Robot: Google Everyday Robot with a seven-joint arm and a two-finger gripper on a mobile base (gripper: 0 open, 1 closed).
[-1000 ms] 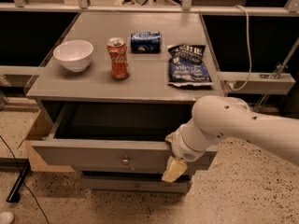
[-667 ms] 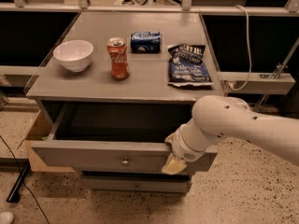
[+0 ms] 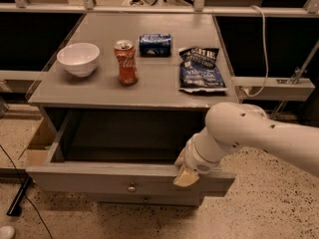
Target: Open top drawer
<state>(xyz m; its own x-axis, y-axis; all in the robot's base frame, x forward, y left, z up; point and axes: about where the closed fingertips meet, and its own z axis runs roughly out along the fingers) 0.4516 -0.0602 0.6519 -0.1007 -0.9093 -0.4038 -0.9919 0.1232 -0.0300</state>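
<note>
Below the grey cabinet top point(image 3: 149, 91), the top drawer point(image 3: 99, 180) stands pulled well out, its front board directly under the gripper point(image 3: 187, 176). The gripper rests on that board's upper edge, beside the knob point(image 3: 131, 187). Whether it clasps the edge cannot be told.

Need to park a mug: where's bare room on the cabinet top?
Bare: the grey cabinet top's front strip, before the white bowl, red soda can and dark chip bag. Crowded: around the blue can. The hand is at the open grey top drawer's front edge.
</note>
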